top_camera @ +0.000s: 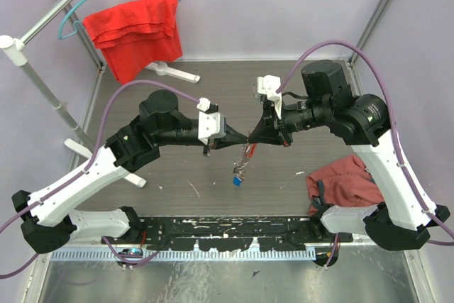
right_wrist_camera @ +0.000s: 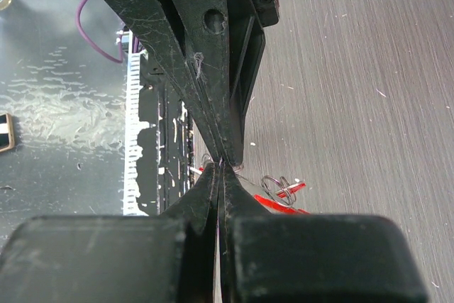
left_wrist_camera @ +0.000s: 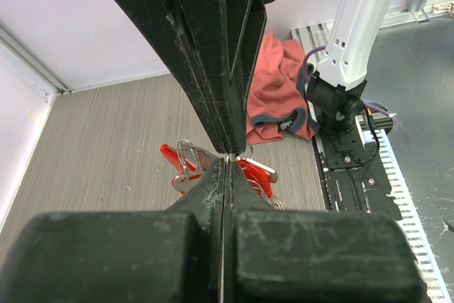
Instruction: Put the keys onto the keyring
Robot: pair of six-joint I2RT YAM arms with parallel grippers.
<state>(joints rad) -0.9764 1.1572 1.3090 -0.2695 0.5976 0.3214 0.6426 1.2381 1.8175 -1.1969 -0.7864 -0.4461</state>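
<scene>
This looks like a robotics laboratory test cell. In the top view, a left arm (top_camera: pixel 92 168) and a right arm (top_camera: pixel 390 161), both with purple cables (top_camera: pixel 142 84), are bolted to a black perforated rail (top_camera: pixel 227 230) at the bottom of the frame. Plain pale walls (top_camera: pixel 234 5) with metal frame posts (top_camera: pixel 381 12) close in a grey table (top_camera: pixel 184 196), and a metal rack (top_camera: pixel 64 1) at the upper left carries a red cloth (top_camera: pixel 135 30).
</scene>
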